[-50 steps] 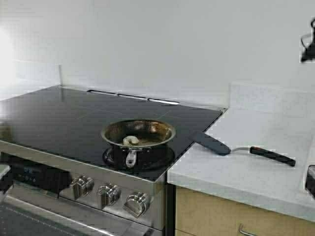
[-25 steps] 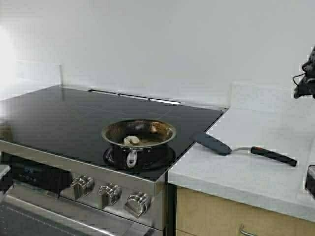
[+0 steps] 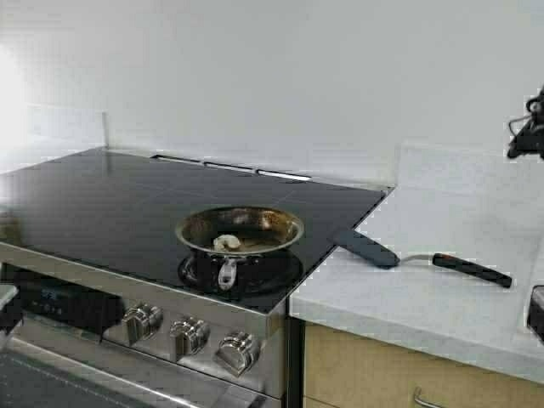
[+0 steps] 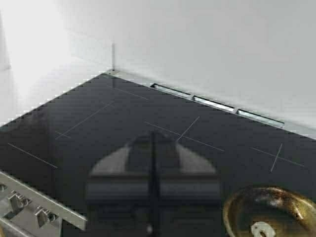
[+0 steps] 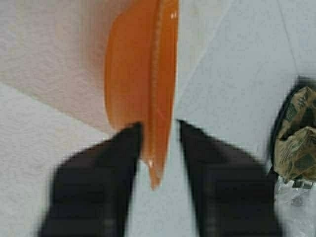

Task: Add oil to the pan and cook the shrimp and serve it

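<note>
The pan [image 3: 240, 229] stands on the front burner of the black cooktop [image 3: 102, 200], its stub handle toward the knobs. The pale curled shrimp [image 3: 225, 243] lies inside it. The left wrist view shows the pan [image 4: 271, 207] and the shrimp [image 4: 260, 229] off to one side of my left gripper [image 4: 153, 140], which hovers shut and empty over bare cooktop. My right gripper [image 5: 159, 131] is open, its fingers straddling the rim of an orange bowl [image 5: 143, 84] on the white counter. Only part of the right arm [image 3: 527, 127] shows at the high view's right edge. The oil is out of view.
A black spatula [image 3: 416, 257] with a red-marked handle lies on the white counter [image 3: 442, 297] right of the stove. Knobs [image 3: 187, 336] line the stove front. A crumpled wrapper [image 5: 296, 133] lies near the orange bowl. A wall backs the stove and the counter.
The right arm at the right edge of the high view has dropped lower than a second ago. The pan, shrimp and spatula have not moved.
</note>
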Controlling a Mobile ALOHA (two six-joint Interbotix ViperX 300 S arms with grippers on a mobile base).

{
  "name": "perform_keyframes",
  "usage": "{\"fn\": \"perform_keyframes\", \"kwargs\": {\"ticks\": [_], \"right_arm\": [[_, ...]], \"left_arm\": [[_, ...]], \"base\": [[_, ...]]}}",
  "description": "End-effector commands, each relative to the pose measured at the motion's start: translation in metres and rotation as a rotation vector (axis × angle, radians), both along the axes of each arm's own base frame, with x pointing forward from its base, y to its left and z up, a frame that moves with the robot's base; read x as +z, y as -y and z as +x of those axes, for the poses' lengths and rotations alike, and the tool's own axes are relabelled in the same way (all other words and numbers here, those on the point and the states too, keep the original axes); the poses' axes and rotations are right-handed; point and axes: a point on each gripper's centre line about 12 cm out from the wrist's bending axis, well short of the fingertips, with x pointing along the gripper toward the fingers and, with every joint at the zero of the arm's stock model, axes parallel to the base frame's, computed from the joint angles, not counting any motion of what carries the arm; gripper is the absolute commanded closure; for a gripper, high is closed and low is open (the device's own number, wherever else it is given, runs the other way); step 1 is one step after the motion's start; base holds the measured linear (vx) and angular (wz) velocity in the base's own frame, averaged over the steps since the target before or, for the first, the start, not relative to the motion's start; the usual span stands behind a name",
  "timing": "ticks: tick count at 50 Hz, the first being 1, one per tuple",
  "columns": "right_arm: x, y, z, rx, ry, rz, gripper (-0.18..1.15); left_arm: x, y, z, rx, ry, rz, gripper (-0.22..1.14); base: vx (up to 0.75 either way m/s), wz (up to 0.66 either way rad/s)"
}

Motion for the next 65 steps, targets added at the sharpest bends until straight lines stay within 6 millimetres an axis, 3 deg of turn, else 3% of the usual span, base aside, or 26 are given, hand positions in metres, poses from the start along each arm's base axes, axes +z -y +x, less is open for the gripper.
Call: {"fn": "perform_keyframes", "kwargs": {"ticks": [1,11,33,42,50,65], "right_arm": [[0.032,0.003,0.007,-0.004,0.023,0.010,0.01],[0.042,-0.005,0.005,0.028,-0.021,0.096,0.02],[0.106,-0.015,0.004,-0.035,0.140,0.227,0.02],[0.139,-0.040,0.002,-0.109,0.375,0.497,0.02],[0.182,-0.069,0.002,-0.121,0.604,0.726,0.02],[0.256,-0.130,-0.021,-0.079,0.842,0.996,0.02]], "left_arm": [[0.004,0.000,0.002,0.000,0.008,0.001,0.89],[0.003,0.000,0.002,0.000,0.006,0.000,0.89],[0.003,0.000,0.002,0.000,0.006,-0.002,0.89],[0.004,0.000,0.002,0.002,0.009,0.000,0.89],[0.005,0.000,0.002,0.000,0.011,-0.003,0.89],[0.007,0.000,0.001,0.000,0.018,-0.003,0.89]], "base": [[0.00,0.00],[0.00,0.00],[0.00,0.00],[0.00,0.00],[0.00,0.00],[0.00,0.00]]}}
